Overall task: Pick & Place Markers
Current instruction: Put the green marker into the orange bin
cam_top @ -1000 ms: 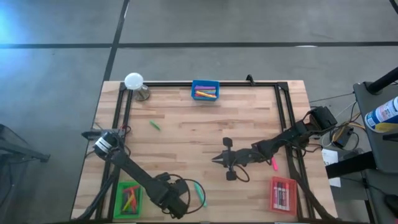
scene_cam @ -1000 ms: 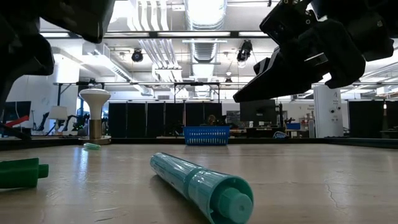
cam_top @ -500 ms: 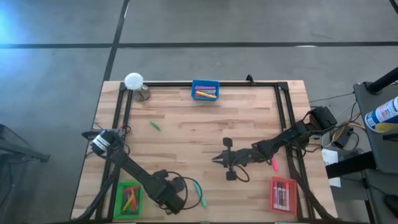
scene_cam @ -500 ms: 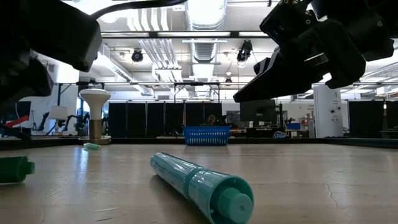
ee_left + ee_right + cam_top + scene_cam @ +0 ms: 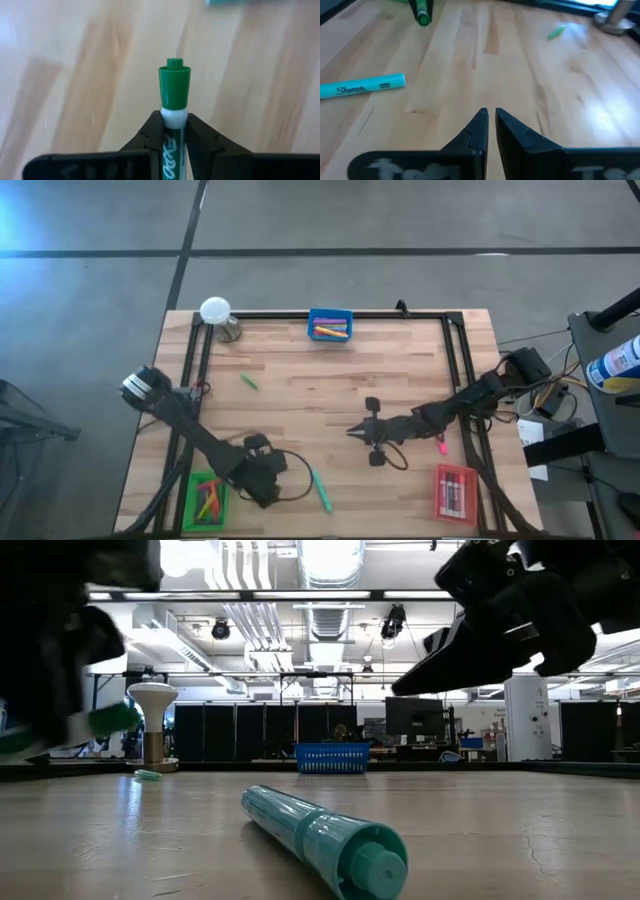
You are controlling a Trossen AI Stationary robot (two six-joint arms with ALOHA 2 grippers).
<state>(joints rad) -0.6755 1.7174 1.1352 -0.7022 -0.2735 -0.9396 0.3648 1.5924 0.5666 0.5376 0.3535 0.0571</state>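
Seen from above, the left gripper (image 5: 262,480) is held at about seven o'clock on the table (image 5: 330,395), just beside the green tray (image 5: 207,498), while a teal marker (image 5: 320,491) lies loose at six o'clock and a small green marker (image 5: 248,382) rests apart toward ten o'clock; the blue tray (image 5: 330,325) at twelve o'clock and the red tray (image 5: 455,492) at five o'clock are both loaded with markers, and a pink marker (image 5: 441,445) is seen by the right arm. The right gripper (image 5: 358,432) is poised near the table's centre. At table height, the teal marker (image 5: 325,837) is shown lying in the foreground, and a green marker (image 5: 100,723) is seen lifted clear of the wood at nine o'clock. Through the left wrist camera, that green marker (image 5: 174,115) is shown pinched narrowly between the fingertips (image 5: 152,132), its cap projecting well forward. Through the right wrist camera, the right gripper (image 5: 490,116) is seen closed to a sliver on nothing above bare wood. Trouble is judged likeliest at the meeting of the two grippers: with so little barrel clamped, the pen could be swung or slipped loose, and a release before the right gripper has hold of it would leave it rolling.
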